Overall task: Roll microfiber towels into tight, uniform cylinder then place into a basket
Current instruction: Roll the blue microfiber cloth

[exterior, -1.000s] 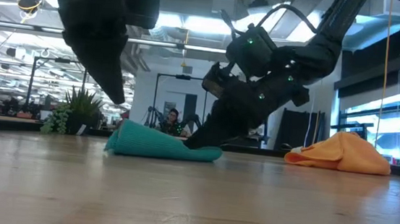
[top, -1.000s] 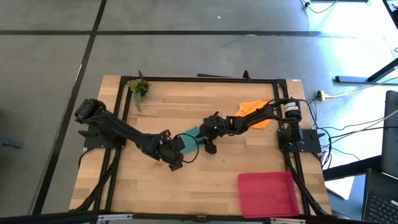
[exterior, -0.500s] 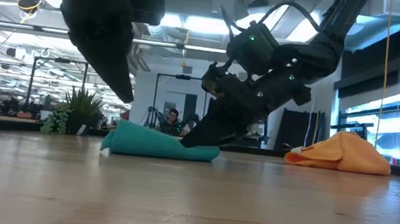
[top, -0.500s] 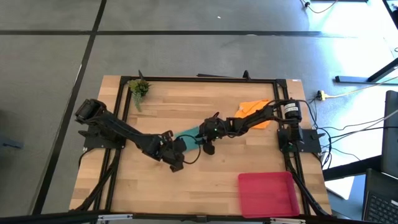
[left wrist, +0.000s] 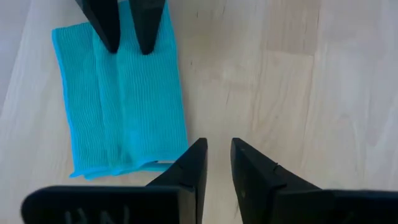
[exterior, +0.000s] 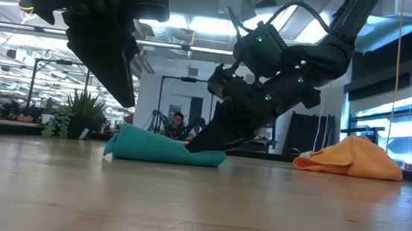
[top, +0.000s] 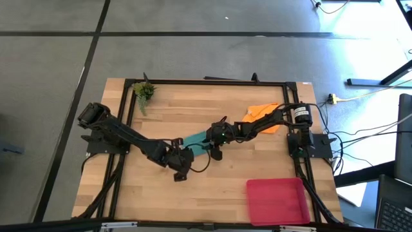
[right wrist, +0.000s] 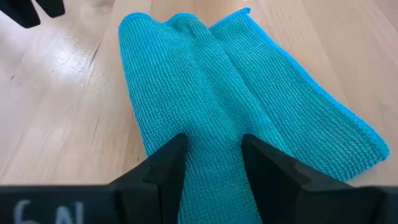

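Nearest us on the bench [top: 193, 200] sits the red-pink basket [top: 277, 201], at the front right corner. At mid-bench our left tool [top: 181, 165] hangs just off the near end of the teal towel [top: 196, 142] — fingers narrowly parted, holding nothing. The towel lies folded into a long strip. Our right tool [top: 214, 147] presses on its far end, a ridge of cloth rising between its parted fingers [right wrist: 163, 163]. Farther back lies the orange towel [top: 262, 113], crumpled near the right arm's base.
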Robot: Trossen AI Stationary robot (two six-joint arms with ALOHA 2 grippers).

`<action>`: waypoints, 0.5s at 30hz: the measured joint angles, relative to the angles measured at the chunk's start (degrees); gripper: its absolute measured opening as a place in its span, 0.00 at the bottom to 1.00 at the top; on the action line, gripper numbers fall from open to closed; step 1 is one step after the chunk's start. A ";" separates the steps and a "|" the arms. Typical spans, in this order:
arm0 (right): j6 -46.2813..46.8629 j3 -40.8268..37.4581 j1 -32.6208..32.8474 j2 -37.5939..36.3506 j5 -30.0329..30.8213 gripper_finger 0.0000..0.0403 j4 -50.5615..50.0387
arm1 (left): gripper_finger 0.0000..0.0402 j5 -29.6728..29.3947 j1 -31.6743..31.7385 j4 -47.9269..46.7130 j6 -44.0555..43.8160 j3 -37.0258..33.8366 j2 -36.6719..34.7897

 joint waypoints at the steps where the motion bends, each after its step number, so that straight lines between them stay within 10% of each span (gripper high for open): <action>1: 0.00 0.00 0.00 0.00 0.00 0.40 0.00 | 0.16 0.00 0.08 -0.02 -0.11 0.00 0.00; 15: -0.34 0.02 0.00 -0.02 0.02 0.40 0.01 | 0.31 -1.24 3.26 -0.04 -3.42 0.00 0.00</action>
